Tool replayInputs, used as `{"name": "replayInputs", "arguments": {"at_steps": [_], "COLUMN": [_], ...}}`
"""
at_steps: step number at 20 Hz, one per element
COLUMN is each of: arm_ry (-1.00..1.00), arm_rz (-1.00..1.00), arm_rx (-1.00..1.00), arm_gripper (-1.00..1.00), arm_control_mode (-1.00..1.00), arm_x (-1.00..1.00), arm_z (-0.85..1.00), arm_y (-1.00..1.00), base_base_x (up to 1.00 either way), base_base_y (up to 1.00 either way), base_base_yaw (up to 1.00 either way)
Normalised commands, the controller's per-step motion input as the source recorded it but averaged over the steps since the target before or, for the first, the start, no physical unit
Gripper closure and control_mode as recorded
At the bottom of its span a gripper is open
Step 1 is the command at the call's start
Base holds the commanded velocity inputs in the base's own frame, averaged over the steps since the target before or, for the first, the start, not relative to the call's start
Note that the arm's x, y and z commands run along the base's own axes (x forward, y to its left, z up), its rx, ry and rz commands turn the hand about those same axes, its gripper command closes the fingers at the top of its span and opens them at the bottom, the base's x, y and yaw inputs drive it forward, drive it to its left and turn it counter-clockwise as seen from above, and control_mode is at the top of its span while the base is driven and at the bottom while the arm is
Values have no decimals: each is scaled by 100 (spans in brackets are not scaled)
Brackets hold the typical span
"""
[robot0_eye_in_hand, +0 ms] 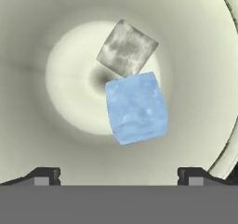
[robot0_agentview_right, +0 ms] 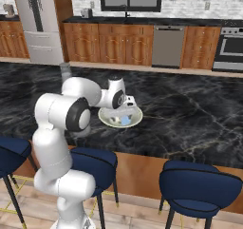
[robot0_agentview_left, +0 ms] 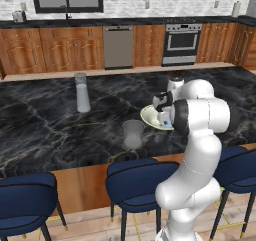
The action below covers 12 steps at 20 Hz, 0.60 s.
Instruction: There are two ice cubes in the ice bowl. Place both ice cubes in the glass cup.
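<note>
Both cubes, blue (robot0_eye_in_hand: 136,108) and whitish (robot0_eye_in_hand: 126,48), lie touching in the bowl (robot0_eye_in_hand: 32,102); the cup (robot0_agentview_left: 133,133) stands near. The claw (robot0_eye_in_hand: 118,174) hangs over the bowl, wide open, gripping nothing.

Even, soft light (rendered); faint shadows; coarse, slightly blurred frames.

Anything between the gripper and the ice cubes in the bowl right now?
Nothing visible. The open gripper looks straight down into the ice bowl; the light blue cube and the whitish cube lie uncovered at its bottom, touching each other.
</note>
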Motion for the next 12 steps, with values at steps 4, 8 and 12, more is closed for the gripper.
{"name": "replayInputs", "arguments": {"at_steps": [4, 8, 12], "arm_ry": [-2, -12, -2], "arm_rz": [0, 0, 0], "arm_rx": [-2, 0, 0], "arm_gripper": [-100, -100, -100], "arm_control_mode": [-100, -100, -100], "arm_x": [21, 23, 3], "arm_z": [-34, -18, -27], "arm_y": [0, 0, 0], "base_base_x": [0, 0, 0], "base_base_y": [0, 0, 0], "base_base_yaw": [0, 0, 0]}}
